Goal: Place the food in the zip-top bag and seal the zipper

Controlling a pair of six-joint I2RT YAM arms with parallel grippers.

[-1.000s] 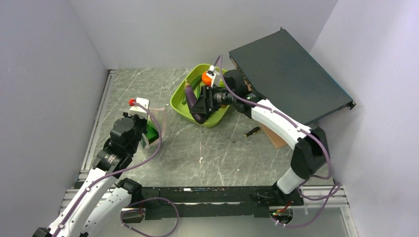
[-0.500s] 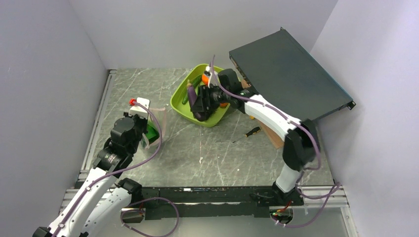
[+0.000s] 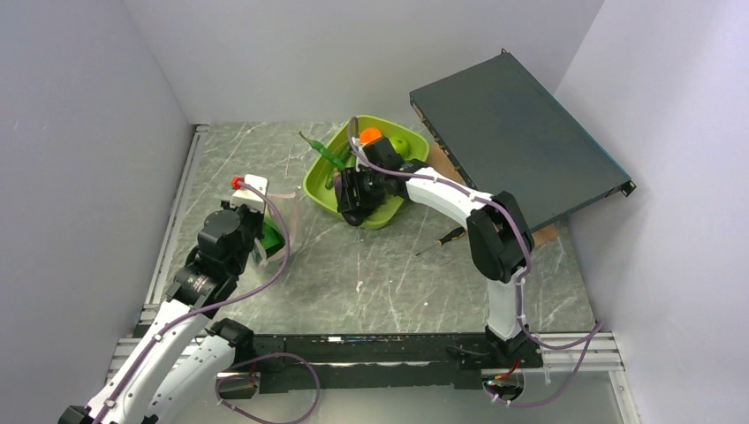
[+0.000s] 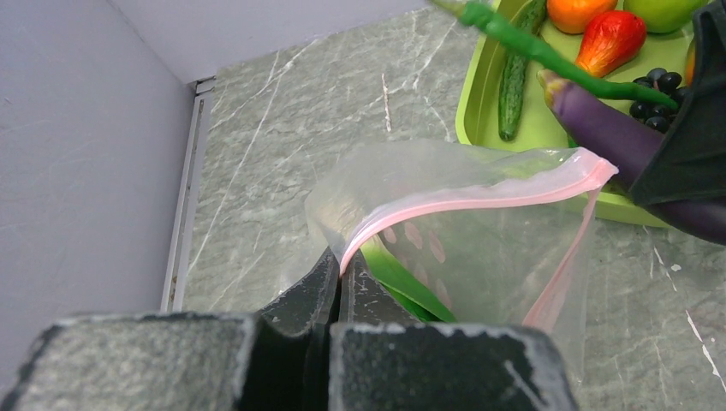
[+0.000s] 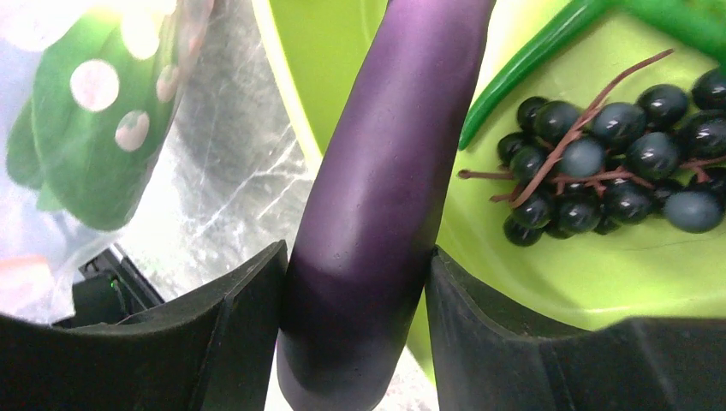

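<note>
Grey marbled stone surface (image 3: 371, 265) is carrying everything. Flat black rectangular metal box (image 3: 517, 146) is leaning tilted at the right rear.

Lime-green plastic tray (image 3: 320, 187) is sitting toward the back, centre. Clear crinkly zip-top bag (image 4: 479, 248) is standing just left of the tray, mouth gaping, with a green toy piece (image 4: 402, 278) lying inside. Pale pink zipper strip (image 4: 479, 195) is running along the mouth, unsealed.

Left pincer (image 4: 340, 274) is pinching together on the bag's mouth edge at the pink strip, holding it up.

Right pincer (image 5: 360, 317) is clamping on a long purple toy eggplant (image 5: 385, 171), fingers (image 5: 248, 325) pressing both sides. The eggplant is lying across the tray's near rim, between tray and bag, not inside the bag.

In the tray: green cucumber (image 4: 514, 81), red pepper (image 4: 609, 41), orange (image 4: 578, 10), green apple (image 4: 663, 10) and a dark grape bunch (image 5: 599, 180). A thin green pod (image 4: 548, 56) is sticking out past the tray's rim, crossing the eggplant's stem end.

Black-handled screwdriver (image 3: 446, 237) is lying on the surface, right of the tray.
</note>
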